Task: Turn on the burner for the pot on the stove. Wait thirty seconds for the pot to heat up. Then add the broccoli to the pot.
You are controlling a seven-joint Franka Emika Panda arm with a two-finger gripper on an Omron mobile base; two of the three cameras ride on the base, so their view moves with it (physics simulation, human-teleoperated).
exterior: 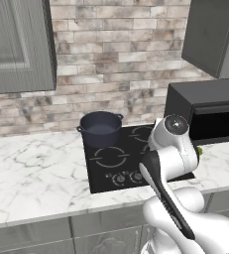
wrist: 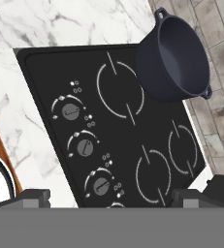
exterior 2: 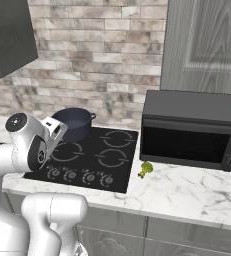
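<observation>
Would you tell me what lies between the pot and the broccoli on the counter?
In the right base view, only bare stove burner rings lie between the pot and the broccoli.

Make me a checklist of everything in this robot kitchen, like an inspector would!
Surface: white marble counter, stove set into it.
Job's things: pot on the stove's back left ring, nothing inside it; broccoli on the counter between stove and microwave; knobs in a row along the stove's front edge.
Clutter: nothing seen.
Grippers: gripper open, holding nothing, above the stove's knobs.
Cables: nothing seen.
Surroundings: black microwave, brick wall, grey cabinets.
</observation>
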